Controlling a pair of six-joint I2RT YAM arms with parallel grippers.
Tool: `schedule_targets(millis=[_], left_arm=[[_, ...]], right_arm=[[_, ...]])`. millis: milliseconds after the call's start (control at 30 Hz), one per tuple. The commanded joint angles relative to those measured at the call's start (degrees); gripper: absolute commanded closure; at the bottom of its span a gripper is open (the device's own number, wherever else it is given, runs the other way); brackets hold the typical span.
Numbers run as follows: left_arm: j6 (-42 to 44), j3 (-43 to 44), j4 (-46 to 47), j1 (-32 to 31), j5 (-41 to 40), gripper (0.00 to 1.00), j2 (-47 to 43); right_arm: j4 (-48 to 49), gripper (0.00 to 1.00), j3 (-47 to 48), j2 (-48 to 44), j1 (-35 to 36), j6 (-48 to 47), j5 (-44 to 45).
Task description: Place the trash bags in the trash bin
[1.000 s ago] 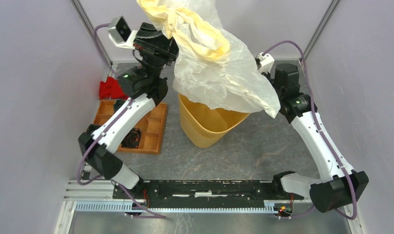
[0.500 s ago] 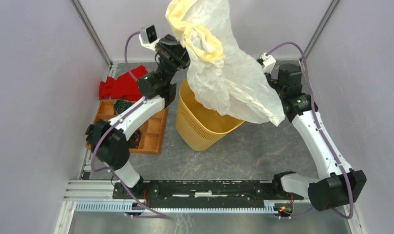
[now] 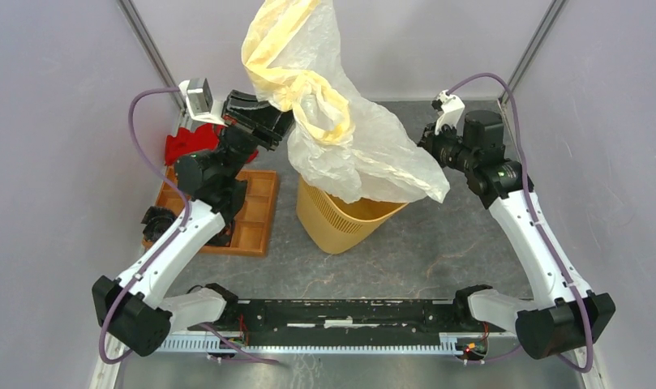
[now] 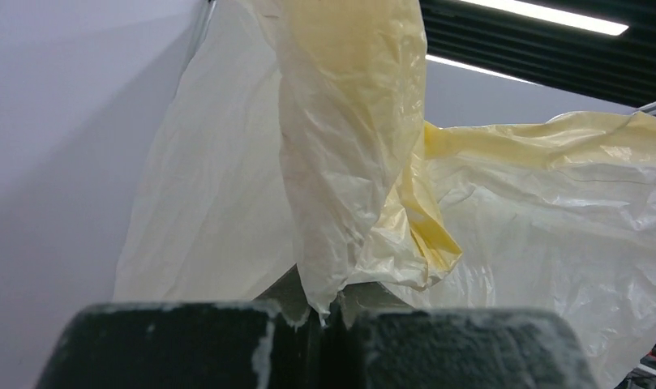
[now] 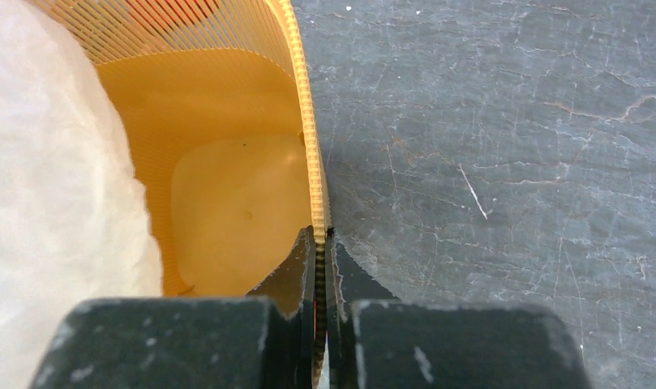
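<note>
High up, left hand (image 4: pixel 328 312) pinches trash bag (image 3: pixel 365 146), its length hanging down over trash bin (image 3: pixel 332 223) mouth; right hand (image 5: pixel 322 259) clamped on bin rim.

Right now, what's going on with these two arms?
The left gripper pinches the translucent cream trash bag and holds it high above the yellow trash bin. The right gripper is clamped on the bin's rim, likely steadying it. The bag's lower part hangs at the bin's mouth; most of it is not yet inside.
</note>
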Motion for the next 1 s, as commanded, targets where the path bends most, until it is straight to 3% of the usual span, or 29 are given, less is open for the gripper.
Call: schedule_targets(millis=[0, 133, 300, 500, 600, 667, 767, 833, 967], left_arm=[[7.3, -4.0, -10.3, -0.1, -3.9, 0.98, 0.4], [5.4, -5.7, -8.4, -0.1, -4.7, 0.98, 0.5], [7.3, -4.8, -10.7, -0.2, -5.3, 0.98, -0.4], [10.7, -4.8, -15.0, -0.1, -5.3, 0.98, -3.1], [13.4, -5.2, -18.2, -0.1, -6.2, 0.98, -5.3], [14.7, -5.4, -19.5, -0.1, -6.7, 0.98, -6.4], [16.4, -5.0, -21.1, -0.1, -7.4, 0.98, -6.9], [16.6, -4.5, -22.5, -0.1, -8.3, 0.98, -6.9], [16.1, -4.3, -22.6, -0.1, -8.4, 0.98, -7.2]], right_arm=[[-1.3, 1.00, 0.1, -0.9, 5.2, 2.9, 8.9], [-2.1, 0.98, 0.8, -1.4, 10.3, 4.6, 17.7], [-4.2, 0.59, 3.4, -2.9, 10.4, 2.5, 20.2], [-12.2, 0.25, 12.2, -3.8, 10.4, -5.6, 22.0], [-15.5, 0.15, 16.3, -5.1, 10.4, -9.3, 23.8], [-15.9, 0.14, 17.9, -5.6, 10.4, -10.9, 21.3], [-11.1, 0.20, 15.8, -5.6, 10.6, -9.8, 7.1], [-9.9, 0.31, 15.9, -4.3, 12.1, -9.1, 2.6], [-4.3, 0.51, 12.5, -3.9, 15.3, -5.2, 1.8]])
